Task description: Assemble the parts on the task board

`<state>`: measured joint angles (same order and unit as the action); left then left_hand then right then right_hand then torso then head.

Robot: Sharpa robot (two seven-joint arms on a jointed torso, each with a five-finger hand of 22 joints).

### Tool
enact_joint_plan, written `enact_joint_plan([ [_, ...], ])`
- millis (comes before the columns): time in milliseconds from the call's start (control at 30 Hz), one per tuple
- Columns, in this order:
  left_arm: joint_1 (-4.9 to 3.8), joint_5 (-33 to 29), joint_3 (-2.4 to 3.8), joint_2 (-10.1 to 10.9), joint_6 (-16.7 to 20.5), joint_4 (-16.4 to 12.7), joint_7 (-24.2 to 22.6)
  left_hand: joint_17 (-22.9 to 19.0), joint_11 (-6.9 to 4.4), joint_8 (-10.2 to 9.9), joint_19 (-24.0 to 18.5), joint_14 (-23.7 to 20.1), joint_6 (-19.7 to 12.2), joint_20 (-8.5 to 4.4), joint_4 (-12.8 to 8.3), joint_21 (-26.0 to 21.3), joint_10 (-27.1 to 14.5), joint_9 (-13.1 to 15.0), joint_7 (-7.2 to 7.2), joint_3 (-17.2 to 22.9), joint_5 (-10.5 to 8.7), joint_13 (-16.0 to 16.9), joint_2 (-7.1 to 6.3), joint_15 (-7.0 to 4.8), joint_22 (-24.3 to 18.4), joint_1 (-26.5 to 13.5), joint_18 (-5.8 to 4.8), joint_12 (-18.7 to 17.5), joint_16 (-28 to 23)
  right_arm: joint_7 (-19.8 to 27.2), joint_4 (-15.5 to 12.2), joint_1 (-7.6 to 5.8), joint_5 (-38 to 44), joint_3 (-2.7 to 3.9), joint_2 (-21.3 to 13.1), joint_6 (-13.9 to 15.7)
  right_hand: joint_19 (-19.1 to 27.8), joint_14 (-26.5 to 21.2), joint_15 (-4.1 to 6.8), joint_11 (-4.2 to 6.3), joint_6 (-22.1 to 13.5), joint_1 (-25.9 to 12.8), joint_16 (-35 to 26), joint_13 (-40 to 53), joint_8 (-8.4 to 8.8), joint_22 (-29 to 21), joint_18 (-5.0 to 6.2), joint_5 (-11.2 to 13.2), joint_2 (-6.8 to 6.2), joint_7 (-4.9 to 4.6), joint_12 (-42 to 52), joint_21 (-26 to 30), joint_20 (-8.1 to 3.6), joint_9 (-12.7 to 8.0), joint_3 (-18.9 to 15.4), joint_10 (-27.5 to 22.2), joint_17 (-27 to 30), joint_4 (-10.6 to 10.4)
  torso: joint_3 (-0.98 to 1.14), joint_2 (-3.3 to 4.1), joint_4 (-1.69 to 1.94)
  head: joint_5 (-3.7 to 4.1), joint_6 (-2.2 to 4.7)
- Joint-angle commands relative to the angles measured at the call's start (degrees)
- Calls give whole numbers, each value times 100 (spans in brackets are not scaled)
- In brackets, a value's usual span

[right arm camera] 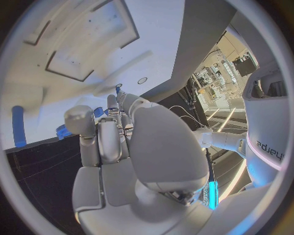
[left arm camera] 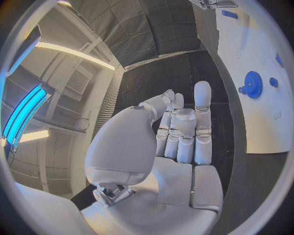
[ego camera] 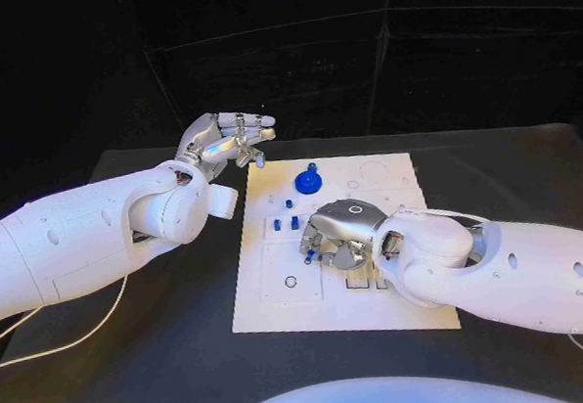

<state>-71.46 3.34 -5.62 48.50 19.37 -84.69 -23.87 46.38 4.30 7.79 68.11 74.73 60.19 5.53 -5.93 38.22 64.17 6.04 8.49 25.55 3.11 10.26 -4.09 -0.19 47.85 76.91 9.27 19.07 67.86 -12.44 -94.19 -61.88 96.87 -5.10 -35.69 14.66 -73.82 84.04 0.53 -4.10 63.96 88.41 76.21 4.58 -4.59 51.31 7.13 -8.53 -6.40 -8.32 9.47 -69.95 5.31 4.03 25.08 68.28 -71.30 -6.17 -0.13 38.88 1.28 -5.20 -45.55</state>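
The white task board (ego camera: pixel 282 296) lies in the middle of the black table. A blue gear (ego camera: pixel 309 181) sits near the board's far edge, also seen as a blue gear (left arm camera: pixel 252 84) in the left wrist view. Small blue pegs (ego camera: pixel 286 224) stand just nearer than it. My right hand (ego camera: pixel 341 236) hovers low over the board's middle with fingers curled down, and a small blue part (ego camera: pixel 310 254) shows at its fingertips; the same blue part (right arm camera: pixel 61 131) peeks from behind the thumb. My left hand (ego camera: pixel 228 138) is raised off the board's far left corner, fingers partly curled, holding nothing.
Blue pegs stand upright in the board beside my right hand. Shallow recesses (right arm camera: pixel 92 46) and round holes (ego camera: pixel 290 282) mark the board. Bare black table (ego camera: pixel 152 345) surrounds the board on every side.
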Motion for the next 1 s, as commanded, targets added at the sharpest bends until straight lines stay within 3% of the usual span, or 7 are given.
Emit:
enact_joint_plan([
  [33, -8, -18, 4, -7, -74, 5, -6, -6, -2, 20, -38, -54, -14, 10, 0, -33, -47, -6, 5, -40, 12, 6, 48, 0, -6, 29, 116, 38, -36, 68, -20, -1, 58, 1, 7, -66, -52, 251, 13, -9, 47, -55, 25, -7, 8, 5, -7, 7, 12, -11, -9, -20, 0, 7, 28, 33, -5, 6, -2, 0, -1, -16, 3],
  [1000, -8, -18, 3, -9, -125, 12, 24, -6, -2, 20, -38, -54, -14, 10, 0, -33, -47, -6, 5, -40, 12, 6, 48, 0, -6, 29, 116, 38, -36, -107, 95, 26, 197, -1, 153, -408, -33, 247, -3, -31, -27, -219, 21, -23, 54, -29, -4, 22, -30, -29, -50, 0, 9, -6, 41, -40, 14, 43, -3, -1, -1, -22, -19],
])
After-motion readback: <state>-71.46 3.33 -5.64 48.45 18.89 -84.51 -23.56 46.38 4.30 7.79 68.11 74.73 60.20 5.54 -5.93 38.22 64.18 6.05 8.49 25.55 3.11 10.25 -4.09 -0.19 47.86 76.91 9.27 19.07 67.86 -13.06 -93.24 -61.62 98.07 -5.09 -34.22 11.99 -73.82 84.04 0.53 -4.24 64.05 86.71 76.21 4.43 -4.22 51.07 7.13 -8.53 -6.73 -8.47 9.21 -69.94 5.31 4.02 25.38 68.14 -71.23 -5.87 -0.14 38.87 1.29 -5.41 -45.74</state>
